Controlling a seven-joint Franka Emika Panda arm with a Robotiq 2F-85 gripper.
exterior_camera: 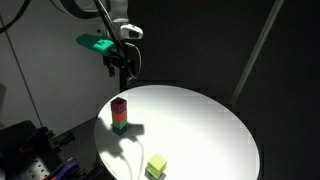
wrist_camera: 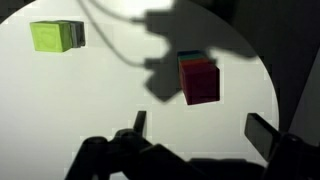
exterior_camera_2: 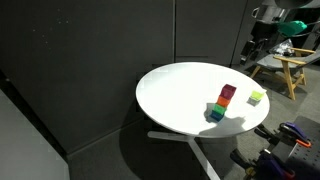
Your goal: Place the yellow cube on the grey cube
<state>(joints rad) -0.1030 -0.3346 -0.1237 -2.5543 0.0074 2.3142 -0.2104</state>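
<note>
yellow cube (exterior_camera: 157,162) seems to sit atop the grey cube (wrist_camera: 74,34); we judge nothing left, gripper (wrist_camera: 200,128) wide open, empty.

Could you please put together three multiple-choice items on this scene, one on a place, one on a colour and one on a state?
1. Where does the yellow cube sit relative to the cube stack?
A on top of it; B apart from it, nearer the table edge; C pressed against its base.
2. What colour is the stack's top cube?
A red; B grey; C yellow.
3. How is the gripper?
A shut on the yellow cube; B shut on the top cube; C open and empty.
Answers:
1 B, bare tabletop separates them in both exterior views.
2 A, red shows on top in every view.
3 C, the wrist view shows its fingers spread with nothing held between them.
</note>
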